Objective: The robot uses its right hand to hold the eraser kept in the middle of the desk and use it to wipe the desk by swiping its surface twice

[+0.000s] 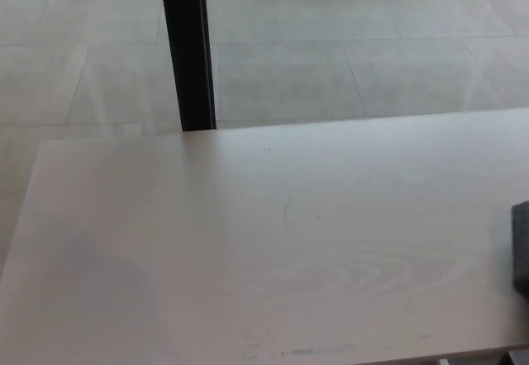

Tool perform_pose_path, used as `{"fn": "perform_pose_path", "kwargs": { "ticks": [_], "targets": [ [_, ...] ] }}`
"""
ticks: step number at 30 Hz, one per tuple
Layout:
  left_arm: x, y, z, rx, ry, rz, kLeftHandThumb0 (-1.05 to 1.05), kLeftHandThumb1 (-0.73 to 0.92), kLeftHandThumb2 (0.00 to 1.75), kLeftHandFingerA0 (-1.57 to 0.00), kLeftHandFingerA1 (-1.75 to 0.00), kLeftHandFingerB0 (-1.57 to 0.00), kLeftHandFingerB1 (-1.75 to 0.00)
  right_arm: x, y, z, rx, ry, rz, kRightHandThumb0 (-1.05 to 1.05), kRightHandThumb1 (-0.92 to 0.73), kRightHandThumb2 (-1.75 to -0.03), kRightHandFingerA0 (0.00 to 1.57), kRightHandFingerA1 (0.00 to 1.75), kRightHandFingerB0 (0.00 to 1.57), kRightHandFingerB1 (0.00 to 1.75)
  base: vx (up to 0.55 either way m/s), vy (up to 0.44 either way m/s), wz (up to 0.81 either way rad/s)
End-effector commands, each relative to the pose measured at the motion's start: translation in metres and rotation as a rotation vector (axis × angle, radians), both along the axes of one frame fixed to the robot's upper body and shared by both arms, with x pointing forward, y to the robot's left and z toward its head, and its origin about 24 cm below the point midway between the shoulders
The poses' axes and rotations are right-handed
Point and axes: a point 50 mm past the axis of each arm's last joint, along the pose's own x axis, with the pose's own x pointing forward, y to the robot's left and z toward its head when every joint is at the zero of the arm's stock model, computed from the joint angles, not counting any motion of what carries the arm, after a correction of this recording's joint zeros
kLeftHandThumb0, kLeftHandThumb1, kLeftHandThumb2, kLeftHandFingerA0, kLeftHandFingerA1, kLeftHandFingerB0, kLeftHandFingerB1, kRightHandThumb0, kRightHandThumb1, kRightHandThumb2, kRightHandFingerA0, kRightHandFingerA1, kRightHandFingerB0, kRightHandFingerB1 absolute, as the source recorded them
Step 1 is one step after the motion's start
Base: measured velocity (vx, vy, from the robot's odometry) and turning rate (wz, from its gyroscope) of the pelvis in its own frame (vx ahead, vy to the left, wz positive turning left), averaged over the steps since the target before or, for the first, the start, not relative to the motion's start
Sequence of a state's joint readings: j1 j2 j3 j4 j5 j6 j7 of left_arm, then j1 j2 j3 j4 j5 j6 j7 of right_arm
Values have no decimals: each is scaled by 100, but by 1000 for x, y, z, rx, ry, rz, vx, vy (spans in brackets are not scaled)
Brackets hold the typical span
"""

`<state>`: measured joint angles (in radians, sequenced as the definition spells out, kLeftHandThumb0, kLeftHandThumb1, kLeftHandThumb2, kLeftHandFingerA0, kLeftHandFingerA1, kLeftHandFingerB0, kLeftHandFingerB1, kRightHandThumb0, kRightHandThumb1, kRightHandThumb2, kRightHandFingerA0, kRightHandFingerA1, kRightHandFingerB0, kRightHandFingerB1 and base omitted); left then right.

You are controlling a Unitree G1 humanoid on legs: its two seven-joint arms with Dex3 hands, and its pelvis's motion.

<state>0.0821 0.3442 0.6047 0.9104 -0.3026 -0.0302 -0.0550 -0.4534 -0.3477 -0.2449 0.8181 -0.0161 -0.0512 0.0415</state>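
Head view showed neither hand. Only a dark sliver, probably the eraser (521, 249), lay at the table's (248, 241) right edge, so whether a hand held it could not be told. Unseen, it might slide off that side.

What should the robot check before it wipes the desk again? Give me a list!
1. Right hand in the picture: not ok, it does not show.
2. Eraser in view: cannot tell; only a dark sliver shows at the right edge, and it may be the eraser.
3. Grip on the eraser: cannot tell.
4. Desk free of things in the way: ok.
5. Marks left to wipe: not ok, a faint curved mark remains near the middle.
6. Left hand out of the way: ok, it does not show.
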Motion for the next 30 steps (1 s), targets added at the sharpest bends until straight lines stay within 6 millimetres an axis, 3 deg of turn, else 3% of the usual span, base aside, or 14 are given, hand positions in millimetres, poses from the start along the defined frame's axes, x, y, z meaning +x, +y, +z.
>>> {"fn": "perform_pose_path", "kwargs": {
  "ticks": [1, 2, 5, 8, 9, 11, 18, 19, 22, 23, 26, 27, 29, 30],
  "targets": [
    [-2, 5, 6, 23, -33, 6, -53, 49, 97, -61, -86, -38, -66, -8, -6, -9, 52, 16, -43, -28, -58, -113, 100, 175, 81, 157, 0, 0, 0],
    [-1, 5, 6, 23, -32, 9, -54, 68, 60, -55, -94, -45, -67, -8, -4, -10, 57, 12, -35, -27, -59, -106, 99, 175, 79, 157, 0, 0, 0],
    [-1, 6, 6, 21, -28, 7, -50, 49, 97, -63, -87, -38, -65, -6, 6, -12, 92, -1, 4, -26, -57, -106, 97, 175, 79, 157, 0, 0, 0],
    [0, 5, 7, 30, -23, 5, -54, 69, 61, -54, -91, -44, -66, 0, 21, -8, 148, -41, 58, -25, -60, -109, 95, 175, 75, 157, 0, 0, 0],
    [-1, 6, 7, 29, -25, 1, -52, 49, 98, -61, -84, -35, -64, 2, 25, -5, 132, -41, 75, -26, -61, -107, 96, 175, 74, 157, 0, 0, 0],
    [-1, 5, 6, 26, -27, 12, -52, 69, 61, -56, -92, -40, -63, 5, 29, 0, 137, -53, 102, -26, -63, -104, 96, 175, 74, 152, 0, 0, 0],
    [-1, 5, 5, 26, -23, 12, -53, 69, 62, -55, -92, -45, -66, 12, 31, 27, 104, -143, 155, -25, -60, -97, 122, 166, 82, 122, 0, 0, 0],
    [-3, 5, 6, 28, -29, 14, -52, 48, 97, -61, -85, -38, -66, 14, 28, 38, 99, -163, 155, -29, -70, -81, 95, 175, 79, 108, 0, 0, 0],
    [-4, 4, 7, 24, -44, 10, -53, 50, 98, -59, -86, -37, -66, 16, 1, 86, 38, -243, 152, -38, -78, -71, 96, 175, 77, 80, 0, 0, 0],
    [-4, 5, 8, 22, -45, 11, -54, 69, 62, -49, -91, -38, -64, 16, -4, 95, 16, -252, 144, -42, -79, -65, 97, 175, 77, 80, 0, 0, 0],
    [-6, 8, 10, 35, -26, 21, -52, 49, 98, -59, -84, -37, -65, 12, -24, 128, -78, -279, 89, -45, -81, -64, 95, 175, 75, 80, 0, 0, 0],
    [-7, 9, 11, 38, -24, 26, -52, 70, 61, -55, -94, -41, -65, 9, -37, 141, -81, -289, 60, -47, -78, -63, 96, 175, 78, 79, 0, 0, 0],
    [-8, 10, 11, 35, -22, 27, -52, 70, 61, -55, -92, -40, -65, -3, -65, 171, -91, -336, 4, -48, -78, -63, 97, 175, 77, 77, 0, 0, 0],
    [-11, 10, 9, 37, -14, 34, -51, 49, 97, -62, -86, -37, -65, -8, -75, 181, -69, -361, -17, -51, -76, -63, 99, 175, 78, 75, 0, 0, 0]
  ]
}}
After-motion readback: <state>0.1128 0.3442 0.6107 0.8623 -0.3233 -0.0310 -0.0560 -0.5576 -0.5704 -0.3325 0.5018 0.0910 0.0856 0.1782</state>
